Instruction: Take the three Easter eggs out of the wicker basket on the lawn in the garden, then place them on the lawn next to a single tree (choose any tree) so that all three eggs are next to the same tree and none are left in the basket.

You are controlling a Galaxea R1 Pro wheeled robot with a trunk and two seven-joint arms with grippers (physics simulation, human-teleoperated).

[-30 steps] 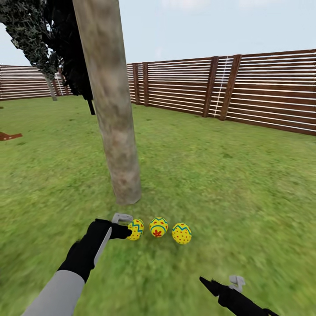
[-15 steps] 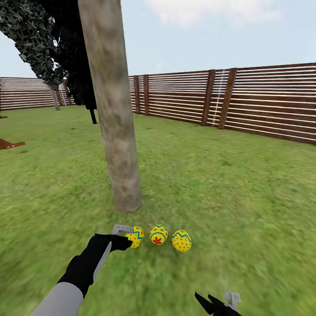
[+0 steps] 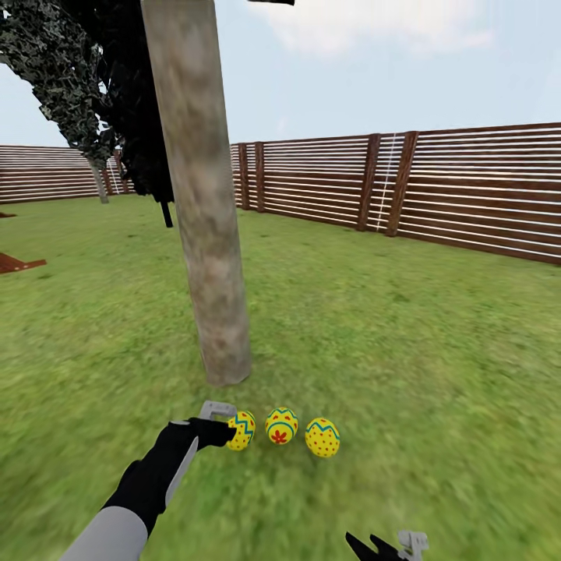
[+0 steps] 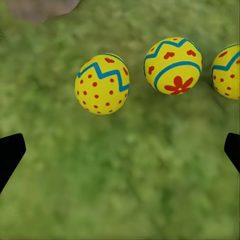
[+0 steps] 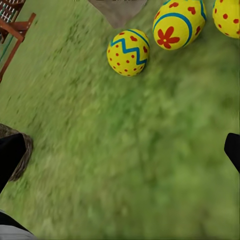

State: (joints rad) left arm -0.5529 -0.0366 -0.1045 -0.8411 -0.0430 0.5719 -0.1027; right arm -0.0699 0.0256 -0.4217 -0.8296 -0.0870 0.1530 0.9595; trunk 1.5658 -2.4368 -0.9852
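- While three Easter eggs (image 3: 281, 427) are lying just before the tree (image 3: 204, 234) on the lawn (image 3: 405, 351):
- left gripper (image 3: 220, 421) is hovering spread, empty (beside nearest egg)
- right gripper (image 3: 393, 545) is hanging open, well apart

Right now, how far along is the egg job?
Looks essentially done: all three eggs lie in a row on the lawn beside the tree. Both claws are open and empty, the left claw next to the nearest egg. Left: perhaps only pulling the arm back.

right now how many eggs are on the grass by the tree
3, in a row on the grass before the trunk: one at the left hand, one in the middle, one rightmost. None seem hidden.
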